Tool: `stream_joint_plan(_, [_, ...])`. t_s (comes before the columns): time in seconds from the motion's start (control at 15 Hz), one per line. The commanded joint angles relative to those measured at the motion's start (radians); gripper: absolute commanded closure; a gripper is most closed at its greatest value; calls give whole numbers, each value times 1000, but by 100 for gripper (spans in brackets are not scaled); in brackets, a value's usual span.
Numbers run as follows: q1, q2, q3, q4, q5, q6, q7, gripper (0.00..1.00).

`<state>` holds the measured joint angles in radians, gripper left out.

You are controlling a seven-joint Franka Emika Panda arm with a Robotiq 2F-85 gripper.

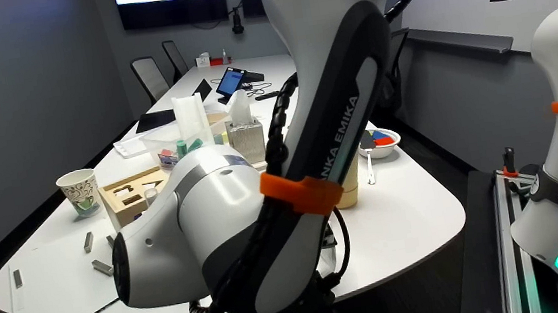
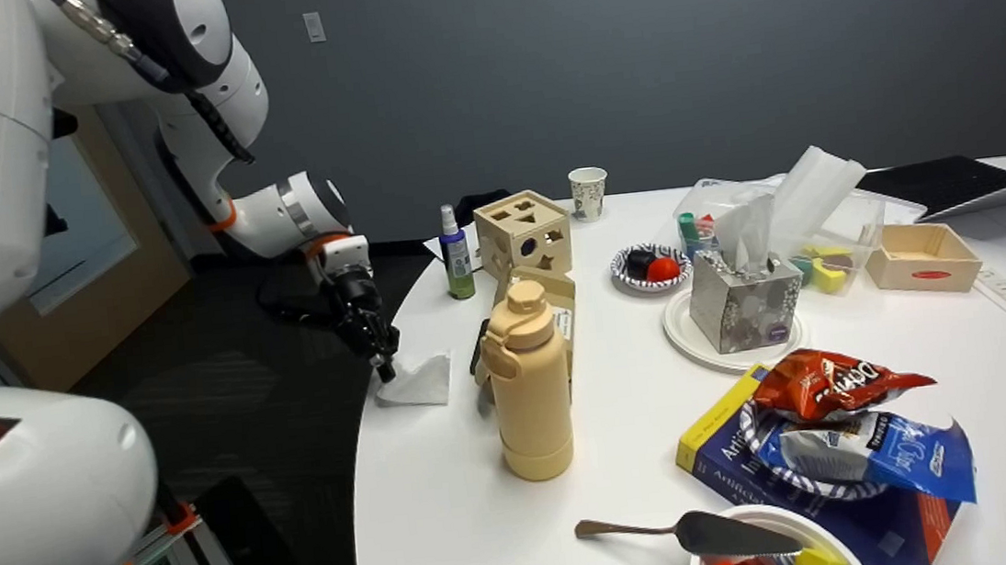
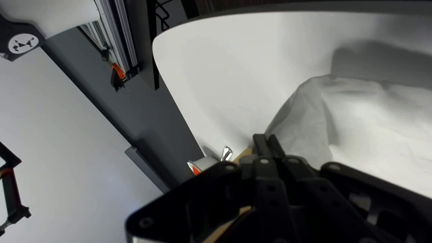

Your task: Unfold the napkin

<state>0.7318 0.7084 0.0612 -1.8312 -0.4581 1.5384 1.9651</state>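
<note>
The white napkin (image 2: 421,384) lies near the table's edge in an exterior view. It fills the right side of the wrist view (image 3: 374,128), creased, with a raised fold that casts a shadow on the table. My gripper (image 2: 385,372) is low at the napkin's edge-side corner. In the wrist view the black fingertips (image 3: 266,137) are almost together, and the napkin's edge runs into the narrow gap between them. How much paper is pinched is hidden by the fingers. In an exterior view the arm's forearm hides the gripper.
A beige bottle (image 2: 532,390) and an open tan box (image 2: 567,291) stand beside the napkin. A wooden shape-sorter cube (image 2: 524,234) and a spray bottle (image 2: 457,264) stand behind. The table's rounded edge (image 2: 362,444) runs close by the gripper. A tissue box (image 2: 745,305) stands farther in.
</note>
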Motion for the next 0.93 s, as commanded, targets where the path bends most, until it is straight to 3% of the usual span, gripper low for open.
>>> stream_joint_plan(0.0, [-9,19,1,32,63,-64,127,100])
stream_joint_plan(0.4, [-30,24,-3,23,127,-50,150,100])
stream_joint_plan(0.47, [-35,26,-3,22,131,-46,143,74])
stream_joint_plan(0.6, [-49,30,1,22,146,-44,126,68])
stream_joint_plan(0.87, [-72,24,7,9,163,-24,109,37])
